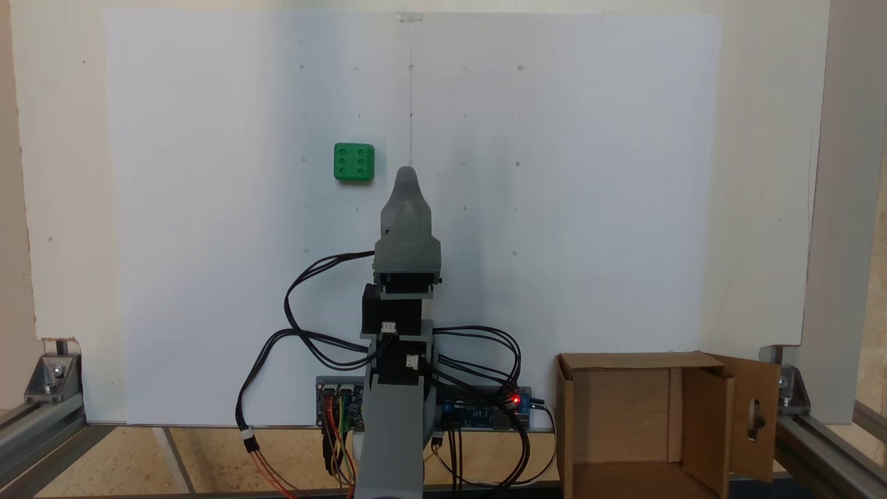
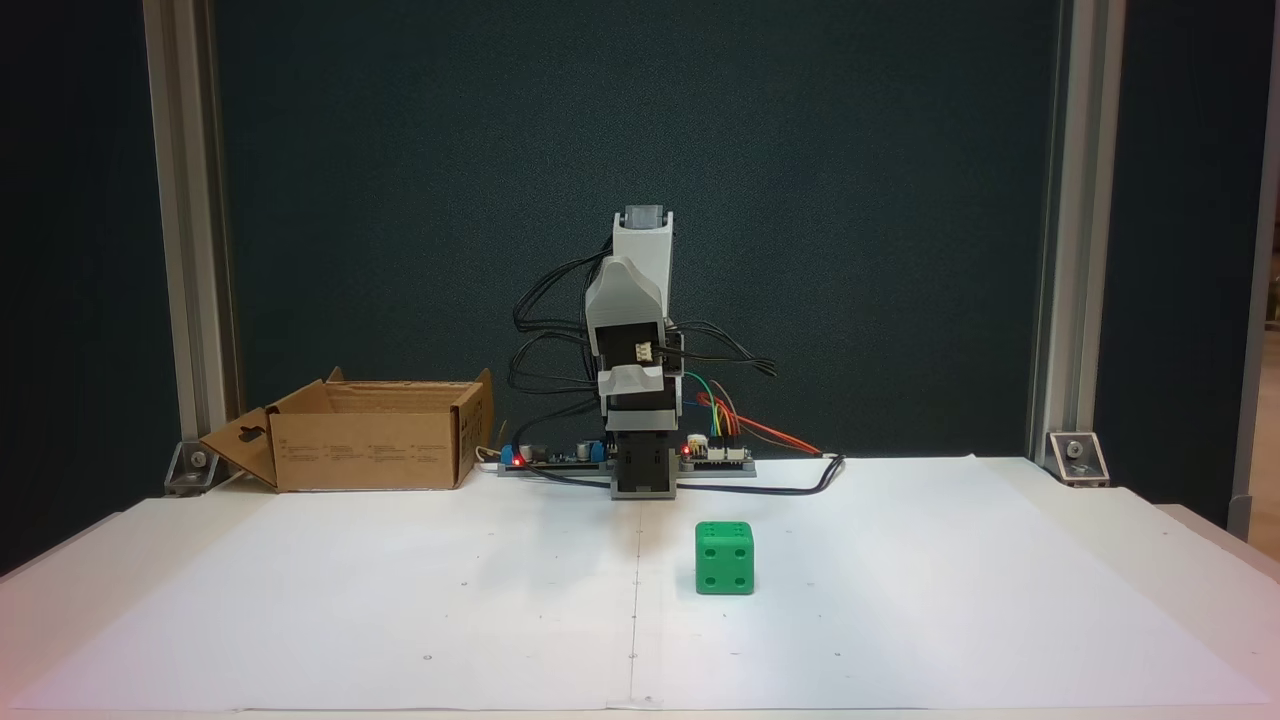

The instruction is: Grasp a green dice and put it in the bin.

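Note:
The green dice sits on the white sheet with its six-pip face up, also seen as a bright cube in front of the arm. My gripper is folded over the arm's base and points out over the sheet, its tip just right of the dice and slightly nearer the base, apart from it. Head-on, the gripper hangs well above the table. A single tapered tip shows, so the jaws' spacing is hidden. Nothing is held. The bin, an open brown cardboard box, stands beside the base, at the left in the head-on view.
Black and coloured cables loop around the arm's base, next to circuit boards with red lights. Aluminium frame posts stand at the table corners. The white sheet spreads wide around the dice.

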You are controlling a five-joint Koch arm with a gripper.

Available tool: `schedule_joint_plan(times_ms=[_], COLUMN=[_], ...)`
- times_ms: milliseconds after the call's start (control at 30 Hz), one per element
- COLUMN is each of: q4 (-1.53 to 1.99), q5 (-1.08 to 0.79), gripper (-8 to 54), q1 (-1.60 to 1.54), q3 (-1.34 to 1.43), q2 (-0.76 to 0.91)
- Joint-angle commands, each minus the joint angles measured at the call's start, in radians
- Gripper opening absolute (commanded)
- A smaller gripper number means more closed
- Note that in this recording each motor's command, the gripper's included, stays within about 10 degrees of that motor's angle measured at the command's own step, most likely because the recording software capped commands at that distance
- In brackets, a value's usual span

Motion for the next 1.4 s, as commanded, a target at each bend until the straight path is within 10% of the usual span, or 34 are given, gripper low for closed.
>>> schedule_joint_plan(times_ms=[0, 1367], q4=[0.175, 0.393], q5=[-0.061, -0.063], gripper=[43.2, 41.6], q1=[-0.049, -0.021], q3=[0.043, -0.04], q2=[0.11, 0.114])
